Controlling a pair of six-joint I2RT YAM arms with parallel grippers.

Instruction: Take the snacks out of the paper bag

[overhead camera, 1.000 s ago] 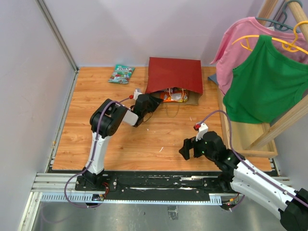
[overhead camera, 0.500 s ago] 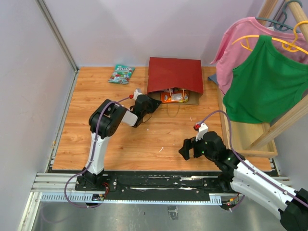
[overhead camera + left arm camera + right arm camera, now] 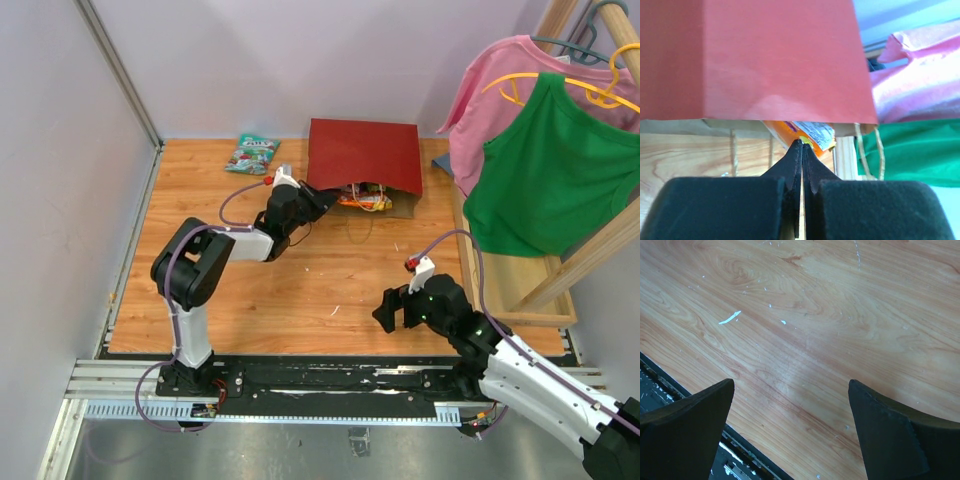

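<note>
Matte dark-red paper bag (image 3: 755, 60), flat on its side, just beyond left end effector (image 3: 801, 145). Tapered black tips pressed shut, touching near edge of glossy orange packet (image 3: 807, 132) poking from bag mouth. Right end effector (image 3: 790, 385) spread wide over grained wooden tabletop (image 3: 815, 315), well apart from bag.

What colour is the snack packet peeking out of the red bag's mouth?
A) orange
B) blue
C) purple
A: an orange packet pokes out under the red bag edge, right at the tips of the left arm's fingers, which are shut.
</note>
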